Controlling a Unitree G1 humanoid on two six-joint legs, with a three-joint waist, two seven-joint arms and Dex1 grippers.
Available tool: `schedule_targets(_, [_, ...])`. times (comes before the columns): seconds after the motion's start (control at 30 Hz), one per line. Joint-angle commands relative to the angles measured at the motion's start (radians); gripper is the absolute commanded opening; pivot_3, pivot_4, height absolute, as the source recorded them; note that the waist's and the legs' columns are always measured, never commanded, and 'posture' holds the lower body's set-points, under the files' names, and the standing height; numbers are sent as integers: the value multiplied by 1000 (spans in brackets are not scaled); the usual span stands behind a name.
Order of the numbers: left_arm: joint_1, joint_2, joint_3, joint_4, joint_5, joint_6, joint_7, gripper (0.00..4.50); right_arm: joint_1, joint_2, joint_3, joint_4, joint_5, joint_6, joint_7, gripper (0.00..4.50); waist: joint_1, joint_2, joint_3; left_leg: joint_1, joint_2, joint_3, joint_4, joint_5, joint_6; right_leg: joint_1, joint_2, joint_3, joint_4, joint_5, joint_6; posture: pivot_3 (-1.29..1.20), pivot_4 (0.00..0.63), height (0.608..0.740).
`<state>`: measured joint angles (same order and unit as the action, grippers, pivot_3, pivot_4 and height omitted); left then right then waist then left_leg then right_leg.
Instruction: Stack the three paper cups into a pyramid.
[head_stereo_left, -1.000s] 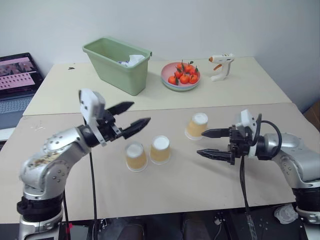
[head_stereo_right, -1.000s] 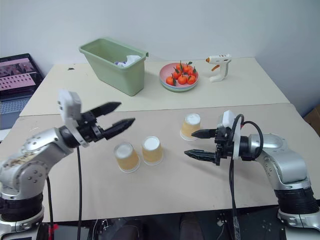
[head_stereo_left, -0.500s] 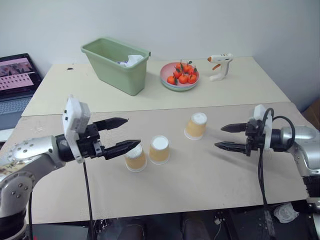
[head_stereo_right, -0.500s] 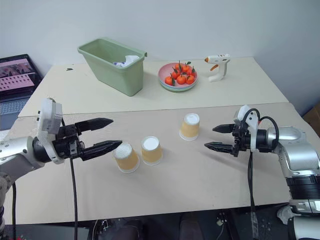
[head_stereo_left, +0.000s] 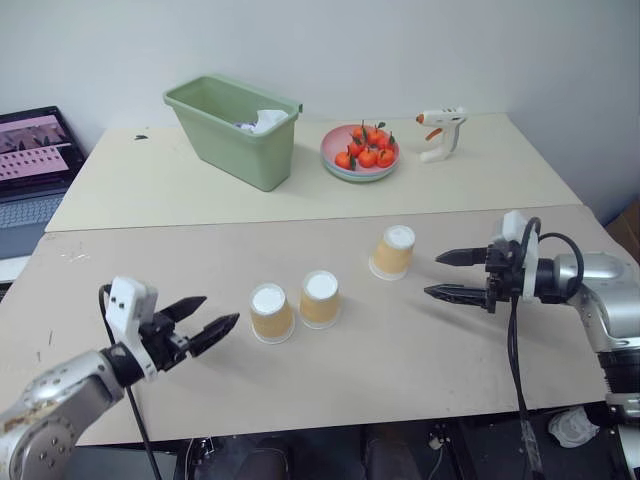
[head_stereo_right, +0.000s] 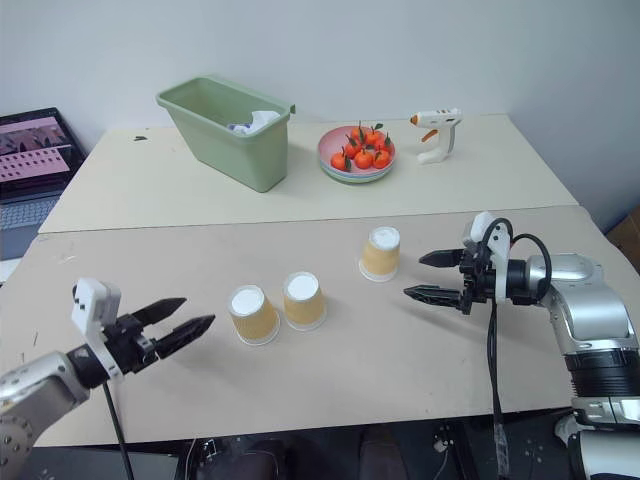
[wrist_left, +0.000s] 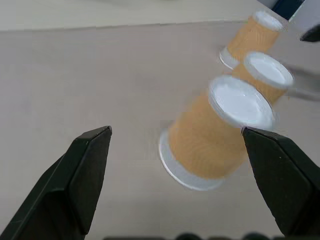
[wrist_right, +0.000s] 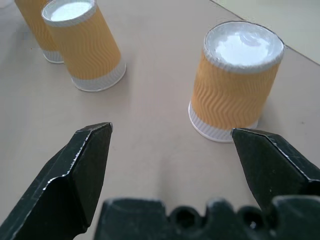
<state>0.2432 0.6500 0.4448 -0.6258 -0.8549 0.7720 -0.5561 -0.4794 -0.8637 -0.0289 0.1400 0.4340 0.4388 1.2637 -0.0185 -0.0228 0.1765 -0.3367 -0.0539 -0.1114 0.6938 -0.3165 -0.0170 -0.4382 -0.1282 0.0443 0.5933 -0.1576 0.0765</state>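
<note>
Left eye view: lone paper cup (head_stereo_left: 393, 251) at 9 o'clock of splayed, empty right gripper (head_stereo_left: 446, 274); grasp next, I judge.

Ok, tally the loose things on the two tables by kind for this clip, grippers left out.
Paper cups, upside down: 3
Green bin: 1
Pink plate of small orange fruits: 1
Glue gun: 1
Total: 6
</note>
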Motion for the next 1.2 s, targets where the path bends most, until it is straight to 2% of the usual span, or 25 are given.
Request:
schedule_targets(0.03, [2, -21, 13, -41, 39, -45, 52, 4434, -26, 10, -4, -10, 4, 0, 8, 4500, 2, 0, 0, 0, 0, 0, 0, 0, 0, 1, 0, 0, 0, 0, 0, 0, 150, 725])
schedule_targets(0.07, [-5, -34, 26, -35, 29, -48, 66, 4434, -29, 13, -1, -9, 4, 1, 10, 4500, 3, 0, 0, 0, 0, 0, 0, 0, 0, 1, 0, 0, 0, 0, 0, 0, 150, 725])
schedule_targets(0.17, [8, -36, 60, -24, 16, -75, 37, 3797, -39, 19, 6, 0, 0, -2, 10, 4500, 3, 0, 0, 0, 0, 0, 0, 0, 0, 1, 0, 0, 0, 0, 0, 0, 150, 725])
schedule_targets(0.2, [15, -32, 67, -23, 15, -78, 29, 3328, -42, 21, 8, 3, -1, -3, 11, 4500, 3, 0, 0, 0, 0, 0, 0, 0, 0, 1, 0, 0, 0, 0, 0, 0, 150, 725])
schedule_targets(0.27, [34, -24, 85, -23, -1, -77, 4, 2786, -48, 23, 10, 10, -3, -6, 12, 4500, 2, 0, 0, 0, 0, 0, 0, 0, 0, 0, 0, 0, 0, 0, 0, 0, 150, 725])
schedule_targets(0.33, [54, -19, 96, -20, -6, -80, -21, 1959, -48, 27, 10, 9, -2, -5, 11, 4500, -1, 0, 0, 0, 0, 0, 0, 0, 0, 0, 0, 0, 0, 0, 0, 0, 150, 725])
schedule_targets(0.37, [61, -15, 94, -18, -3, -83, -34, 1695, -47, 29, 11, 8, -2, -6, 10, 4500, -1, 0, 0, 0, 0, 0, 0, 0, 0, 0, 0, 0, 0, 0, 0, 0, 150, 725])
schedule_targets(0.5, [108, 35, 5, -35, 36, -55, -93, 207, -50, 36, 10, 9, -5, -6, 8, 4500, 1, 0, 0, 0, 0, 0, 0, 0, 0, 0, 0, 0, 0, 0, 0, 0, 150, 725])
schedule_targets(0.53, [125, 65, -47, -42, 77, -59, -115, 13, -50, 37, 9, 8, -5, -5, 8, 4500, 0, 0, 0, 0, 0, 0, 0, 0, 0, 0, 0, 0, 0, 0, 0, 0, 150, 725])
schedule_targets(0.63, [105, 101, -156, -7, 160, -94, -142, 13, -44, 39, 2, -2, -5, -2, 5, 4500, 0, 0, 0, 0, 0, 0, 0, 0, 0, 1, 0, 0, 0, 0, 0, 0, 150, 725])
schedule_targets(0.73, [42, 94, -195, 62, 203, -112, -134, 13, -36, 41, -4, -12, -3, 1, 1, 4500, 1, 0, 0, 0, 0, 0, 0, 0, 0, 1, 0, 0, 0, 0, 0, 0, 150, 725])
schedule_targets(1.2, [-204, 79, -271, 240, 267, -147, -180, 13, 17, 39, -46, -65, 13, 19, -30, 4500, 2, 0, 0, 0, 0, 0, 0, 0, 1, 0, 0, 0, 0, 0, 0, 0, 150, 725])
